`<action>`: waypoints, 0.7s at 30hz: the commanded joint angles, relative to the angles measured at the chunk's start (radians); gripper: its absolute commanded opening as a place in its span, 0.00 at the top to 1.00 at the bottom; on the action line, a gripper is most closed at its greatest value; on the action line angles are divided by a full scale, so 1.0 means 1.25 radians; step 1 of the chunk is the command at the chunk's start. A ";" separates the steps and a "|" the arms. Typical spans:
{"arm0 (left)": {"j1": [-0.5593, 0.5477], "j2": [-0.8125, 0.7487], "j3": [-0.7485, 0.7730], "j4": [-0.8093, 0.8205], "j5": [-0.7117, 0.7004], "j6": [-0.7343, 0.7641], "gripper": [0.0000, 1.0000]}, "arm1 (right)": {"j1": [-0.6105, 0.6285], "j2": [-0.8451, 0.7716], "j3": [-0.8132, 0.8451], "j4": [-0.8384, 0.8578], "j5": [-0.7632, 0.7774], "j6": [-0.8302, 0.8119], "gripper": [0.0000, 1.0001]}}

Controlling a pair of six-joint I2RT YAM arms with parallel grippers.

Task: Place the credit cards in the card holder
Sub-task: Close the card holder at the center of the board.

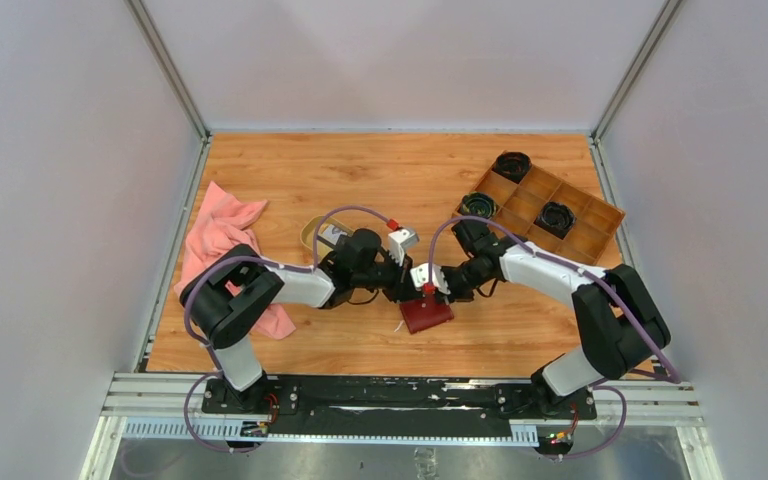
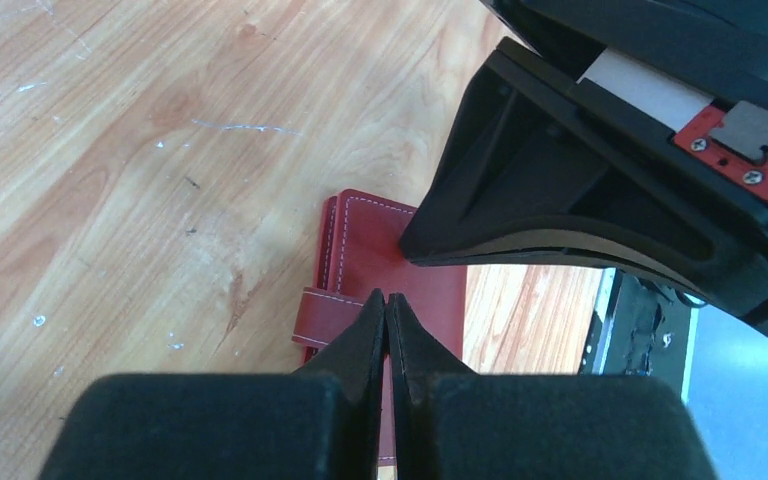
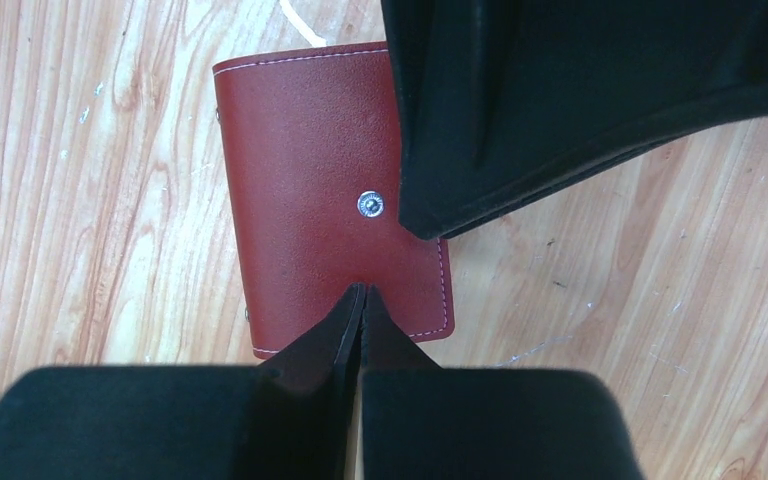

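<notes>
Since left gripper [image 2: 387, 298] and right gripper [image 3: 363, 291] are both pinched closed, empty, tips over the folded card holder [image 3: 310, 190], pin one cover and pry the other slowly.

The left gripper [image 2: 387, 300] and the right gripper [image 3: 363, 290] crowd close over the card holder [image 3: 310, 180], almost tip to tip, so there is little room to reach it from above. A pink cloth [image 1: 222, 240] lies on the left side, an oval dish [image 1: 310, 226] sits behind the left arm, and a wooden tray [image 1: 600, 235] fills the back right corner. The bare wood at the back middle of the table [image 1: 360, 170] gives wide room to pass.
</notes>
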 commanded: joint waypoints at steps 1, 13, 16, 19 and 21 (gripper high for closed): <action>-0.006 -0.008 -0.034 0.072 -0.041 -0.056 1.00 | 0.027 0.023 0.009 -0.002 0.041 0.016 1.00; -0.012 0.037 -0.076 0.197 -0.055 -0.167 1.00 | 0.037 0.030 0.014 0.001 0.054 0.028 1.00; -0.017 0.038 -0.082 0.202 -0.067 -0.179 1.00 | 0.040 0.033 0.015 0.001 0.056 0.033 1.00; -0.023 0.039 -0.093 0.212 -0.079 -0.188 1.00 | 0.041 0.034 0.017 0.001 0.059 0.034 1.00; -0.028 0.040 -0.096 0.214 -0.087 -0.191 1.00 | 0.043 0.035 0.017 0.001 0.060 0.035 1.00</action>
